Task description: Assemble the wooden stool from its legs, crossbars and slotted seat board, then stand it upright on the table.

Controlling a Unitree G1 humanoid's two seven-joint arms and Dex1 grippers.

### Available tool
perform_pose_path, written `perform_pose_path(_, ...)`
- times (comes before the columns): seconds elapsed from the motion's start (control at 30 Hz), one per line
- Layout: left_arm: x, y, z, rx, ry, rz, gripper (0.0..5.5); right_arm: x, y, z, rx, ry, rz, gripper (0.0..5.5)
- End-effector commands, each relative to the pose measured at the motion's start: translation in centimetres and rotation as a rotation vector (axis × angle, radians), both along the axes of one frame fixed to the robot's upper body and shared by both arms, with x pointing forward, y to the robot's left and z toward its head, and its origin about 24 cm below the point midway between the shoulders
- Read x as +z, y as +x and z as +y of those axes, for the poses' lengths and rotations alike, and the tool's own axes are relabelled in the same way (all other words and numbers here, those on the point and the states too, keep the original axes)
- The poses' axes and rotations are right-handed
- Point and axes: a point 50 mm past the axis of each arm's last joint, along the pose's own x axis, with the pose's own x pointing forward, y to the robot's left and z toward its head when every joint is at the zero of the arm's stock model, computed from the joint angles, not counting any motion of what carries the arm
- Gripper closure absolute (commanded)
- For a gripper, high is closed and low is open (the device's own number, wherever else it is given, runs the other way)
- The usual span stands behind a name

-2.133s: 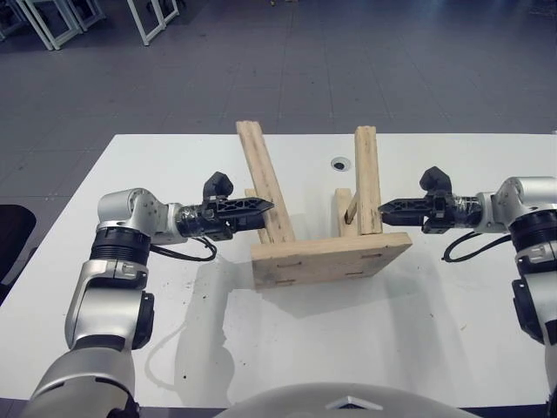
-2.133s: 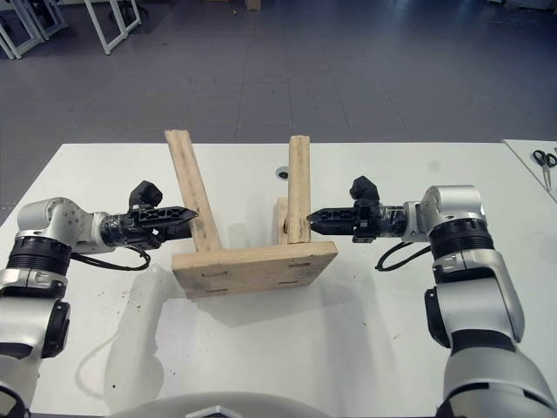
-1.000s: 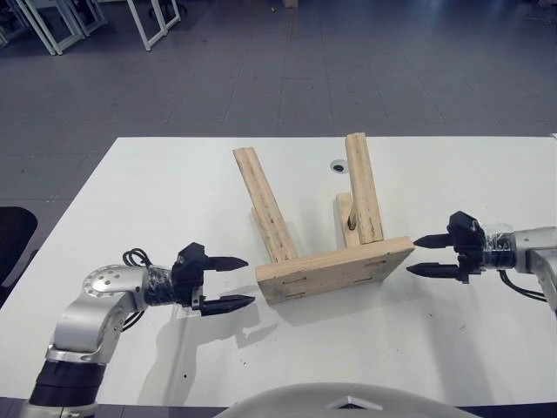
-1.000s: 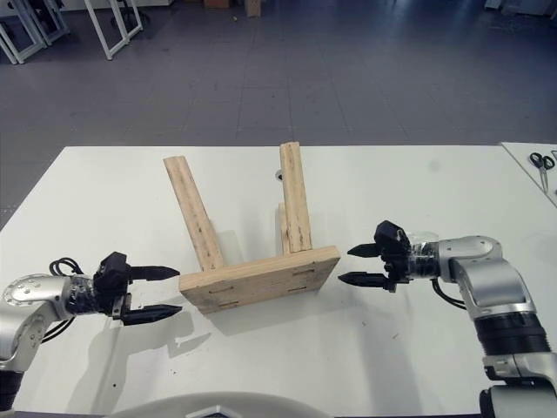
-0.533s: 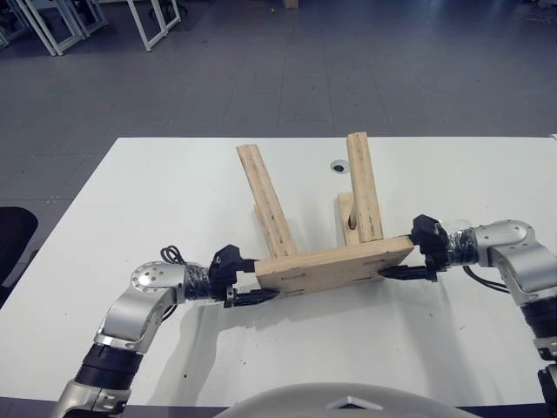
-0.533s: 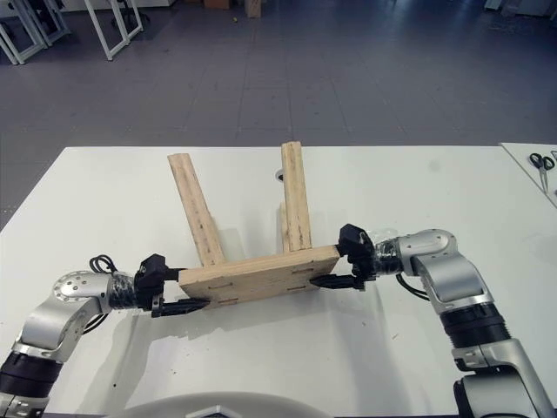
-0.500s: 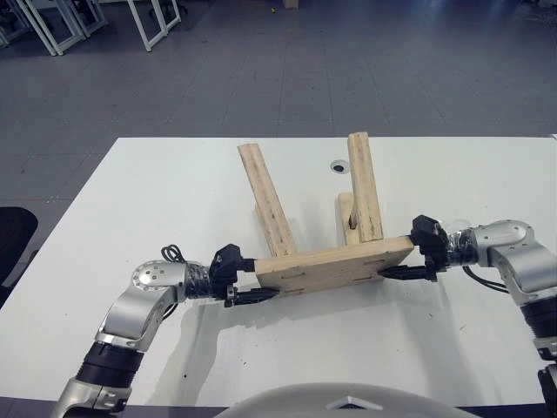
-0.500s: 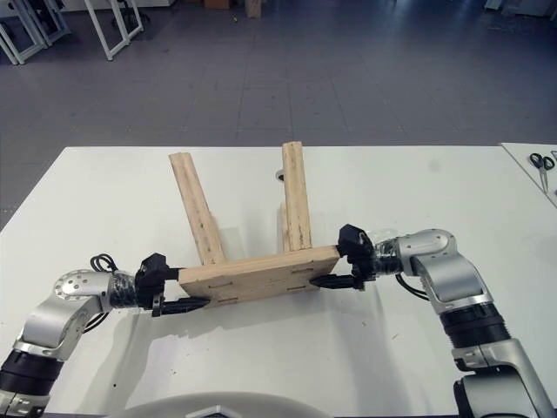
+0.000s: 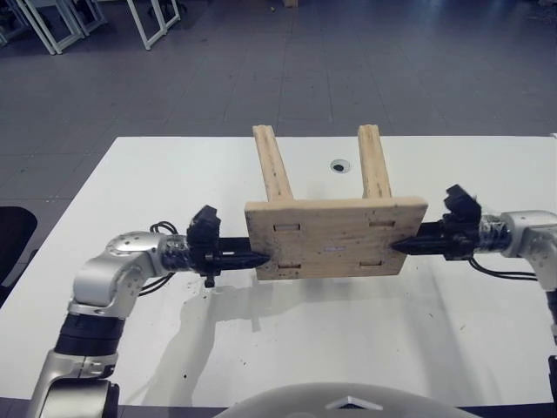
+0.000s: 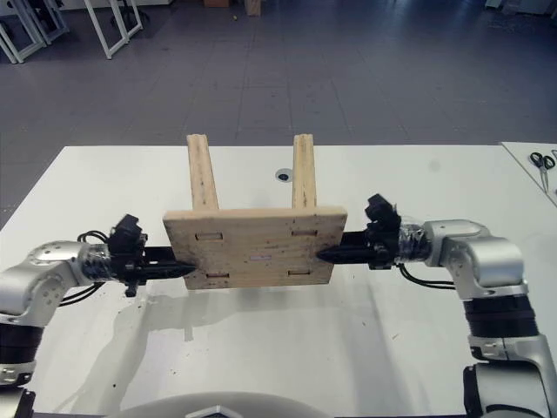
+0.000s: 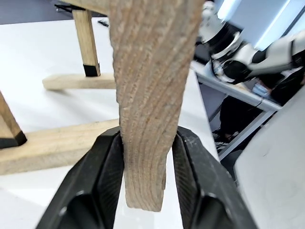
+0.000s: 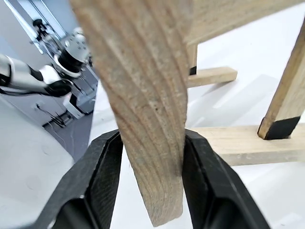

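The assembled wooden stool is held above the white table (image 9: 174,348), its slotted seat board (image 9: 335,238) facing me. Two legs (image 9: 272,165) (image 9: 372,161) point away toward the far edge. My left gripper (image 9: 257,259) is shut on the seat board's left edge. My right gripper (image 9: 402,246) is shut on its right edge. In the left wrist view the black fingers (image 11: 107,171) clamp the board's end grain (image 11: 147,86). The right wrist view has its fingers (image 12: 102,176) pinching the other end (image 12: 143,95), with a crossbar (image 12: 238,143) behind.
A round cable hole (image 9: 339,165) sits in the table behind the stool, between the legs. Scissors (image 10: 544,159) lie on a neighbouring table at the far right. Bare table surface stretches in front of the stool and to both sides.
Half a second ago the seat board was tilted between the grippers. Now both grippers have turned the stool, so the seat's flat face points at me.
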Motion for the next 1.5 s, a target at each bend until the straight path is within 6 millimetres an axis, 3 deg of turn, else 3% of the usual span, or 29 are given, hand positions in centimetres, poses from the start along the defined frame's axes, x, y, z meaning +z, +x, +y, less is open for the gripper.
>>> perform_pose_path(0.03,2.2,-1.2,-1.3,-0.111,-0.052,0.0,4.16,1.0,-1.4,1.3,0.087,0.05,0.08,3.79)
perform_pose_path(0.13,2.6,-2.5,-1.3,-0.132,-0.055,0.033,4.19,1.6,-3.1,1.5,0.142,0.057,0.137,3.8)
perform_pose_path(0.33,4.7,-5.9,-0.2,-0.14,-0.122,0.157,4.2,4.8,-6.2,0.7,0.187,0.129,0.272,4.11)
perform_pose_path(0.43,5.8,-6.1,0.1,-0.117,-0.154,0.242,4.2,6.0,-6.6,0.2,0.191,0.12,0.347,4.18)
perform_pose_path(0.53,5.9,-5.1,-0.3,-0.089,-0.194,0.366,4.2,6.9,-5.0,-0.1,0.152,0.138,0.422,4.21)
perform_pose_path(0.63,3.9,-3.2,-0.8,-0.019,-0.293,0.617,4.2,4.7,-1.9,-0.2,0.014,0.087,0.598,4.21)
perform_pose_path(0.8,-0.2,4.2,-0.2,0.269,-0.367,1.009,4.2,1.8,4.9,-0.4,-0.332,0.1,0.892,2.98)
perform_pose_path(0.97,-0.9,8.2,-0.5,0.433,-0.303,1.244,4.2,1.1,7.6,-1.0,-0.611,0.11,0.905,1.91)
perform_pose_path(1.03,-1.0,8.8,-1.1,0.457,-0.257,1.313,4.2,0.1,8.5,-1.1,-0.732,0.076,0.882,1.5)
perform_pose_path(1.13,-1.5,9.4,-1.5,0.512,-0.248,1.369,4.2,-0.4,9.1,-0.4,-0.763,0.105,0.88,1.5)
perform_pose_path(1.27,-2.0,9.2,-1.3,0.541,-0.191,1.412,4.2,0.7,9.2,-0.1,-0.727,0.175,0.876,1.5)
perform_pose_path(1.4,-0.9,9.5,-0.6,0.551,-0.23,1.38,4.2,2.5,9.4,-1.2,-0.734,0.26,0.82,1.5)
perform_pose_path(1.5,-0.2,9.9,-0.3,0.562,-0.267,1.353,4.2,2.7,9.4,-2.1,-0.784,0.259,0.784,1.5)
